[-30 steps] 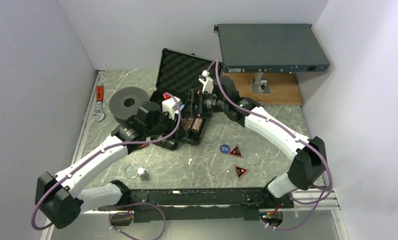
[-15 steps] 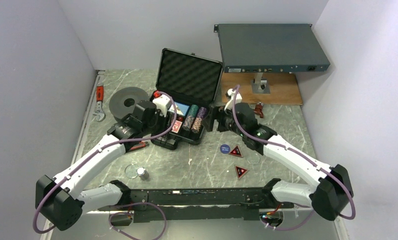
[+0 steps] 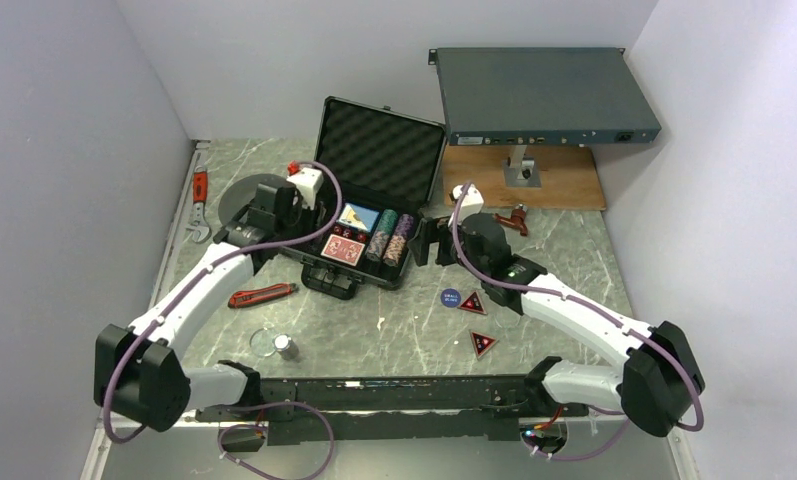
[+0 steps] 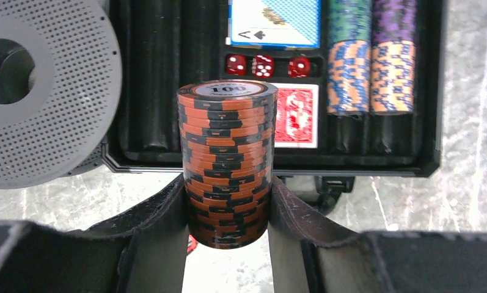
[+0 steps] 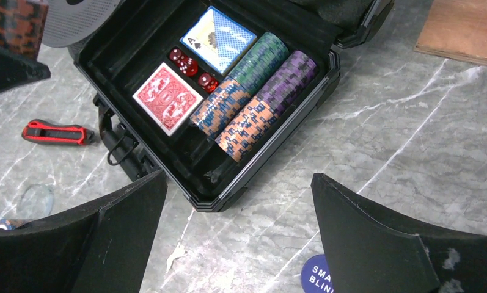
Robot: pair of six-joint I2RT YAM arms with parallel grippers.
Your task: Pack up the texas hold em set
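The black briefcase (image 3: 411, 262) lies open with its foam lid (image 3: 379, 155) raised. Its tray holds a blue deck (image 5: 217, 39), a red deck (image 5: 167, 97), three red dice (image 4: 263, 65) and two rows of striped chips (image 5: 241, 82). My left gripper (image 4: 227, 201) is shut on an upright orange-black chip stack (image 4: 227, 152), in front of the case's left slots. Over the table by the case's near right corner, my right gripper (image 5: 238, 207) stands open and holds nothing. The blue button (image 3: 450, 296) and two triangular markers (image 3: 472, 302) lie on the table.
A grey spool (image 4: 39, 91) sits left of the case. At the back right, a grey rack box (image 3: 544, 95) stands over a wooden board (image 3: 564, 180). A red utility knife (image 3: 264, 295), a wrench (image 3: 200, 205), a small metal cylinder (image 3: 286, 346) and a clear disc (image 3: 264, 343) lie to the left.
My right gripper has pulled out of the case to its right side and opened wide, leaving chips in the tray. The left arm moved back and left with its chip stack.
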